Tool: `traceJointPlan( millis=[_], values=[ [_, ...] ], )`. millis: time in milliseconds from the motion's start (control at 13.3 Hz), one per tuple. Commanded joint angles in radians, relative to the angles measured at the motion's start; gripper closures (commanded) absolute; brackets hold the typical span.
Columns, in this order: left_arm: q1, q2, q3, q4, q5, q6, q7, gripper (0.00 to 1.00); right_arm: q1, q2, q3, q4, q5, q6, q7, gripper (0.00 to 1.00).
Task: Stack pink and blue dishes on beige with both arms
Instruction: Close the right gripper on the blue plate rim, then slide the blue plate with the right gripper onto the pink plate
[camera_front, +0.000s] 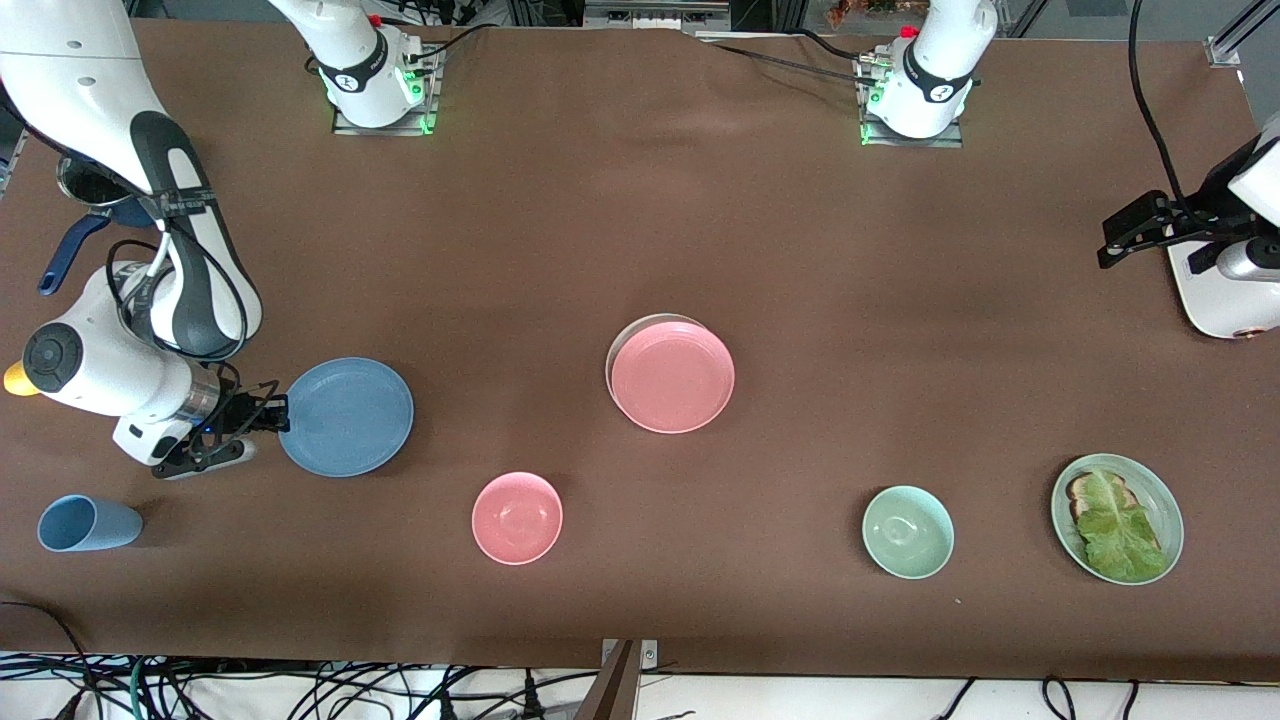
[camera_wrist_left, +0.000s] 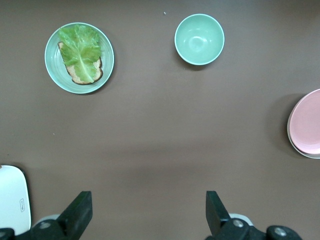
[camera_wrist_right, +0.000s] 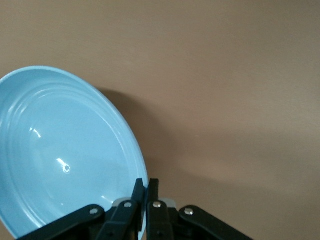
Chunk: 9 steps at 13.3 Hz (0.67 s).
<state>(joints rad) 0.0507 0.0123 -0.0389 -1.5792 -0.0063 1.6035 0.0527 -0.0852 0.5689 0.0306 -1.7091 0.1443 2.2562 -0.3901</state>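
Observation:
The blue plate (camera_front: 346, 417) (camera_wrist_right: 60, 150) lies toward the right arm's end of the table. My right gripper (camera_front: 278, 412) (camera_wrist_right: 146, 187) is shut on its rim, one finger inside the rim and one outside. The pink plate (camera_front: 672, 377) (camera_wrist_left: 307, 122) sits on the beige plate (camera_front: 612, 352) (camera_wrist_left: 291, 141) at mid-table, with only a sliver of beige rim showing. My left gripper (camera_front: 1110, 248) (camera_wrist_left: 148, 210) waits open and empty over bare table at the left arm's end.
Along the edge nearest the front camera stand a light blue cup (camera_front: 88, 523), a pink bowl (camera_front: 517, 517), a green bowl (camera_front: 908, 532) (camera_wrist_left: 199, 39) and a green plate with toast and lettuce (camera_front: 1160, 495) (camera_wrist_left: 52, 65). A white appliance (camera_front: 1220, 300) is under the left arm.

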Motion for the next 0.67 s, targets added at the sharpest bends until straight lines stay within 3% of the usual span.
traceJointPlan(
  millis=[0, 300, 599],
  values=[
    [0.0, 0.017, -0.004, 0.054, 0.006, -0.031, 0.021, 0.0, -0.005, -0.082, 0.02, -0.014, 0.102, -0.105, -0.006, 1.0],
    [-0.005, 0.017, -0.006, 0.056, 0.008, -0.033, 0.021, 0.0, 0.067, -0.13, 0.019, -0.006, 0.141, -0.162, 0.052, 1.0],
    [-0.005, 0.018, -0.004, 0.056, 0.008, -0.033, 0.021, 0.0, 0.24, -0.138, 0.009, 0.0, 0.138, -0.165, 0.229, 1.0]
  ],
)
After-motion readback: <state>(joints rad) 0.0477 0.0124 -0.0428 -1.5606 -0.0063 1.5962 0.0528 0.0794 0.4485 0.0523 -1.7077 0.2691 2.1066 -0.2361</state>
